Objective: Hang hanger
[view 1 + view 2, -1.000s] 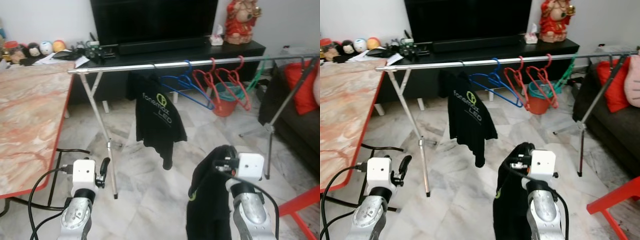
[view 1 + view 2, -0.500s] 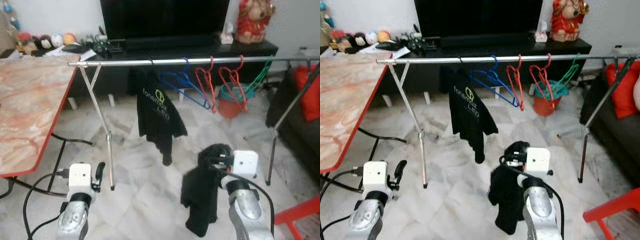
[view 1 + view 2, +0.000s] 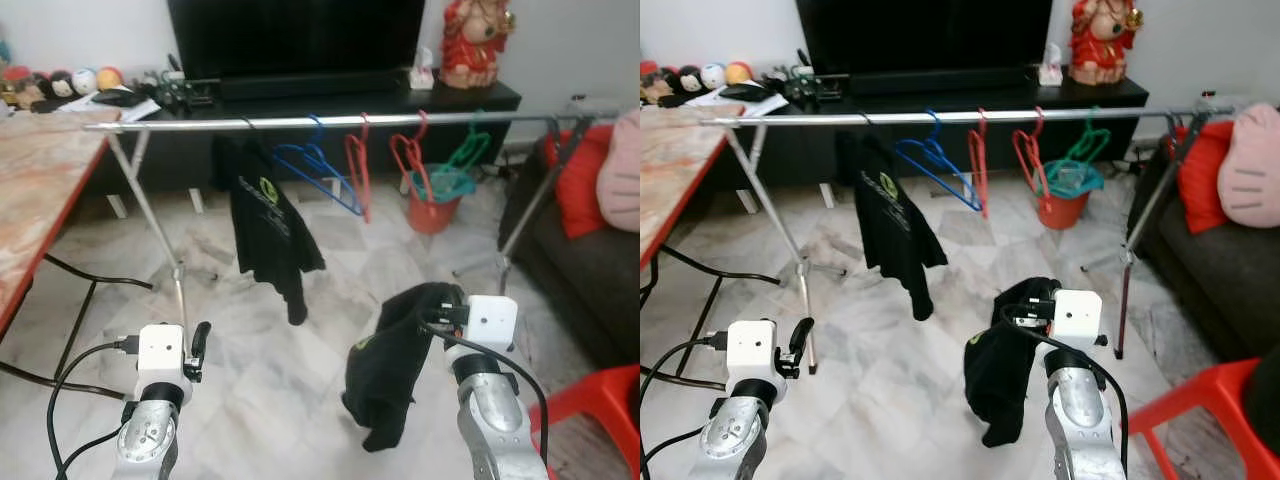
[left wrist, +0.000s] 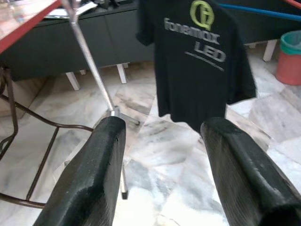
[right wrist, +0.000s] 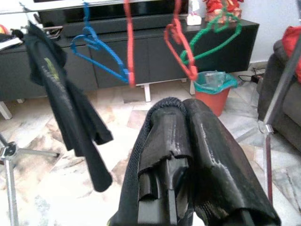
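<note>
A silver rail point(image 3: 330, 121) spans the room on folding legs. On it hang a black printed T-shirt point(image 3: 262, 225), a blue hanger point(image 3: 315, 170), two red hangers point(image 3: 357, 175) and a green hanger point(image 3: 462, 152). My right gripper point(image 3: 440, 315) is low, in front of the rail and short of it, shut on a black garment point(image 3: 385, 365) that droops below it. That cloth shows beside the left finger in the right wrist view, and any hanger inside is hidden. My left gripper point(image 4: 164, 125) is open and holds nothing, low at the left and pointing at the hung T-shirt point(image 4: 197, 56).
A black TV console point(image 3: 330, 95) stands behind the rail, with an orange bucket point(image 3: 430, 208) on the floor before it. A dark sofa with cushions point(image 3: 585, 185) is at the right, a red chair point(image 3: 600, 395) at the near right. A red-edged marble table point(image 3: 35, 190) with dark metal legs stands left.
The whole view has shifted, so the rail, shirt and table now sit further left and more of the sofa shows. The right gripper still holds the black garment. The left gripper stays open.
</note>
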